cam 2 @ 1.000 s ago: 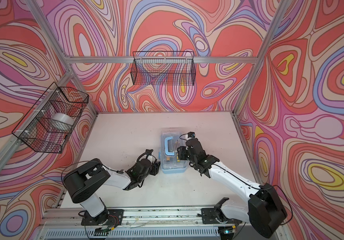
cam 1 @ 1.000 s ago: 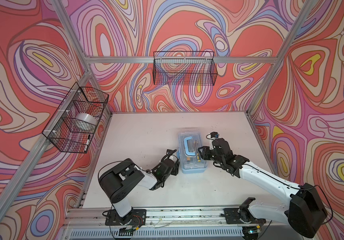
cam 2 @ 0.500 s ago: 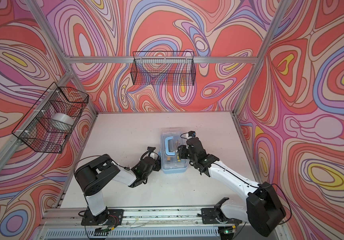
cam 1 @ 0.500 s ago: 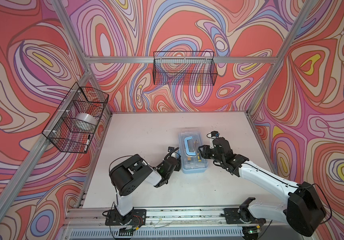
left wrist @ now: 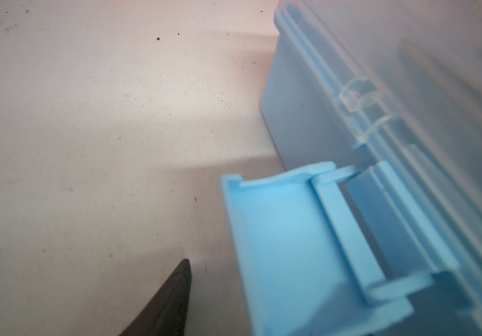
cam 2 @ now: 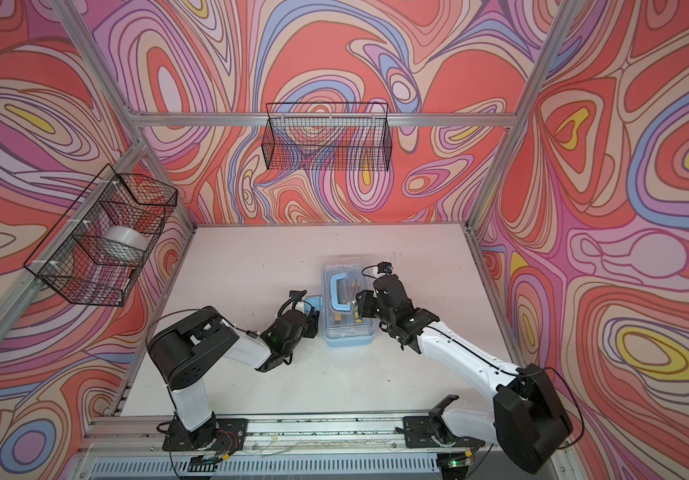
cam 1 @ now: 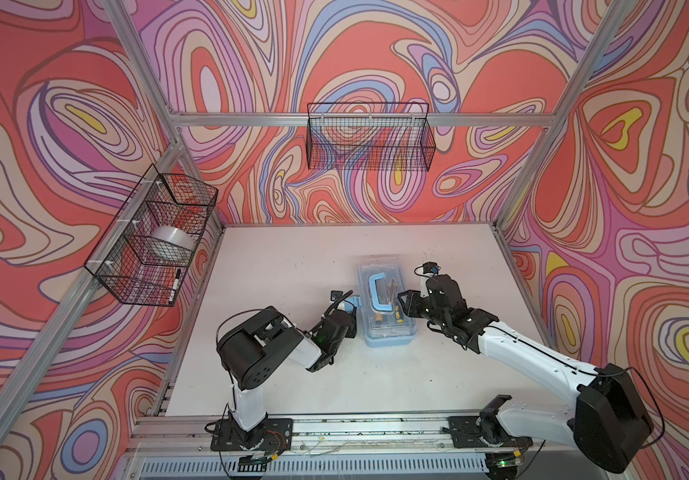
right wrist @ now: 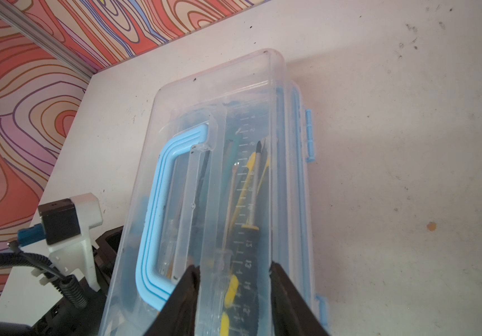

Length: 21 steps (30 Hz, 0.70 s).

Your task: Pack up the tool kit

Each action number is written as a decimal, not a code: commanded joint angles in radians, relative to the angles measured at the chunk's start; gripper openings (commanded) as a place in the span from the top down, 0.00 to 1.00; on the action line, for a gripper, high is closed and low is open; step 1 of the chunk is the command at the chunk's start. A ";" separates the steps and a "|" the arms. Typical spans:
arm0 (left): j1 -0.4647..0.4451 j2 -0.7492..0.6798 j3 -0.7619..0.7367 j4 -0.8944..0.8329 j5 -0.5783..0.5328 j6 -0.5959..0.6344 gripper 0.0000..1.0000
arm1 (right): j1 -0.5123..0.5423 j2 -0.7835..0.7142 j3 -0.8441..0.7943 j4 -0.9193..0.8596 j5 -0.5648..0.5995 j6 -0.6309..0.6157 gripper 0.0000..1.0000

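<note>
Plainly, the rectangular light-blue plastic tool kit (cam 1: 388,341) has a clear lid (right wrist: 219,87).

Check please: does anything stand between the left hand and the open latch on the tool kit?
Nothing visible does. The left hand sits beside the latch, which sticks out from the tool kit's side; in the left wrist view only bare table lies between its fingertip and the latch.

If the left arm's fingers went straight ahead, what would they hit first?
Probably the flipped-out light-blue plastic latch on the side of the clear-lidded light-blue tool kit, though depth is unclear.
</note>
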 commanded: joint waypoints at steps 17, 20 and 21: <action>0.094 -0.122 0.018 -0.039 0.228 -0.150 0.45 | 0.003 0.038 -0.003 0.023 -0.120 0.041 0.60; 0.097 -0.146 0.016 -0.042 0.259 -0.181 0.46 | 0.003 0.040 -0.005 0.035 -0.133 0.047 0.61; 0.099 -0.153 0.016 -0.048 0.267 -0.191 0.46 | 0.003 0.039 -0.006 0.035 -0.134 0.049 0.61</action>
